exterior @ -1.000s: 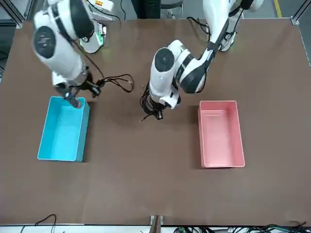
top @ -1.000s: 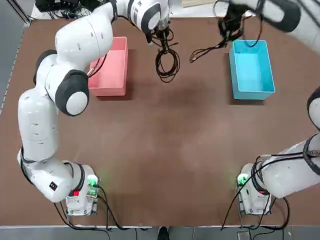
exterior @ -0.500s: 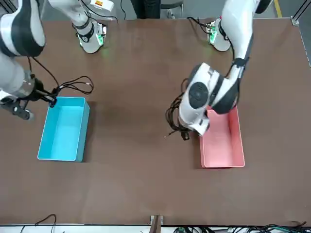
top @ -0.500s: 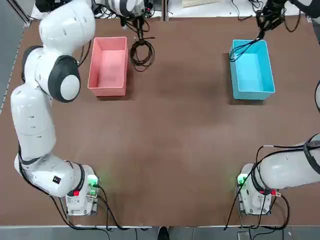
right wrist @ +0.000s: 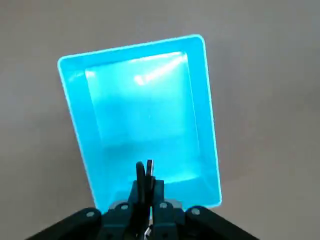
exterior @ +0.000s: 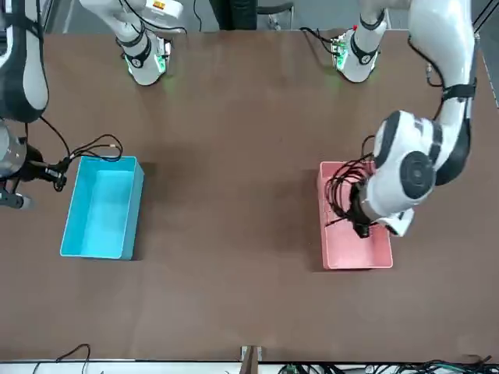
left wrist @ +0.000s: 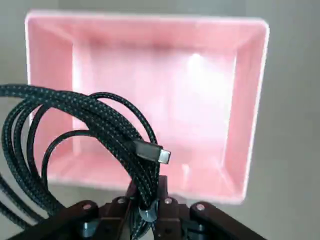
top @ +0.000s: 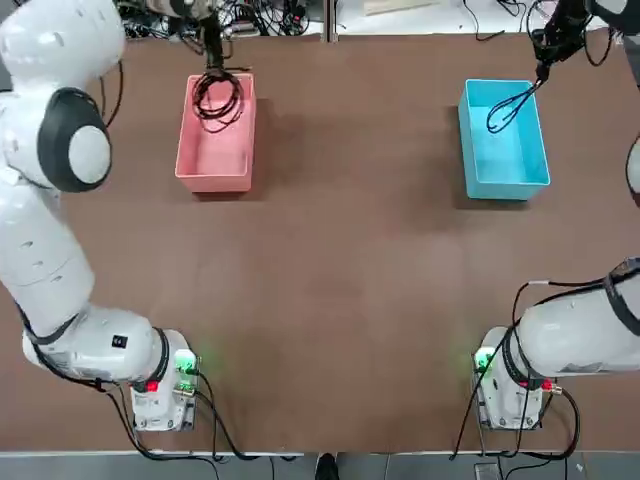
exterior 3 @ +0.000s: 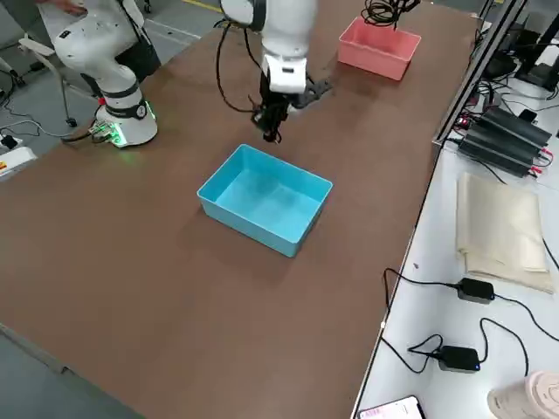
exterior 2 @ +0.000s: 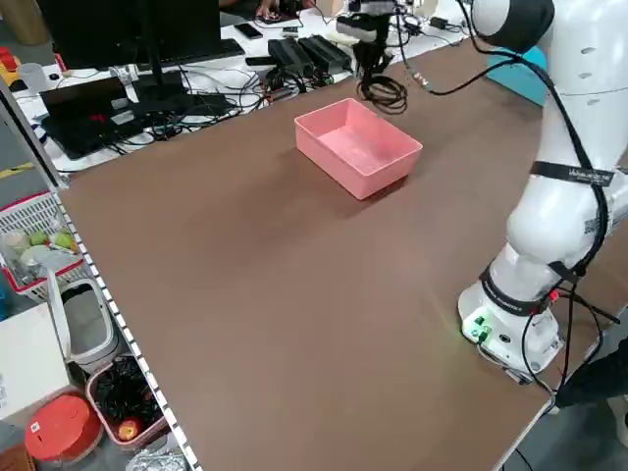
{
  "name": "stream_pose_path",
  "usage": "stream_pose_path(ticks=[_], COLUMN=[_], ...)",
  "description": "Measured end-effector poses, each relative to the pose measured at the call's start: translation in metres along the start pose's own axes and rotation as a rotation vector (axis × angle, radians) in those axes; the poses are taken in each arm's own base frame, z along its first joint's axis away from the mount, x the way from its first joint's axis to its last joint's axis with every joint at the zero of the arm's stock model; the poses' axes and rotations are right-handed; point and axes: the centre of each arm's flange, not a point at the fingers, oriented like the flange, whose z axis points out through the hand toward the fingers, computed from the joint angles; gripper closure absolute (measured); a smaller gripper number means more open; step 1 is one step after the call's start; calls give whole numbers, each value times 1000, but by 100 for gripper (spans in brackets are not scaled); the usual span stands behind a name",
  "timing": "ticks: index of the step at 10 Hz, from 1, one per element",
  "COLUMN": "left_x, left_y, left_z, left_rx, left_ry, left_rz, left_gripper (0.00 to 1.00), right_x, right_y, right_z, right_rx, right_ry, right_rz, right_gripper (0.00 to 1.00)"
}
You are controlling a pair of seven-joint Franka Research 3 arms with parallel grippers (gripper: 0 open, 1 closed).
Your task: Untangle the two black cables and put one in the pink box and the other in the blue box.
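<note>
The left gripper (left wrist: 147,207) is clamped on the longer, many-looped cable (top: 216,95), holding it above the pink box (top: 214,150). Several coils hang over the box's opening, so on release they should fall into the box. The right gripper (right wrist: 146,210) is clamped on the shorter cable (top: 508,107), whose loop dangles over the blue box (top: 520,160) near its far wall; dropped there, its plug end could land outside.
</note>
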Motion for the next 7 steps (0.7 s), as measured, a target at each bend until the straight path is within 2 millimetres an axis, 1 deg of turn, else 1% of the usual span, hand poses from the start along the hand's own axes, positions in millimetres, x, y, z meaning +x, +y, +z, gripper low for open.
stream_pose_path(ticks=[1, 2, 4, 5, 6, 7], left_x=[24, 34, 29, 27, 25, 26], left_y=[-3, -6, -15, -17, -16, -15], left_z=[20, 42, 88, 102, 111, 114], left_rx=[-14, -37, -55, -57, -56, -55], left_ry=[-4, -12, -26, -32, -35, -36], left_rz=[27, 51, 110, 127, 145, 158], left_gripper=[84, 85, 85, 85, 84, 72], right_x=[11, 21, 38, 42, 46, 49], right_y=[-2, -2, 3, 2, 0, -2], right_z=[21, 42, 78, 91, 100, 106], right_rx=[-4, -7, -13, -15, -16, -17], right_ry=[3, 12, 25, 25, 31, 41], right_rz=[-35, -67, -111, -126, -137, -144], right_gripper=[89, 89, 89, 89, 89, 89])
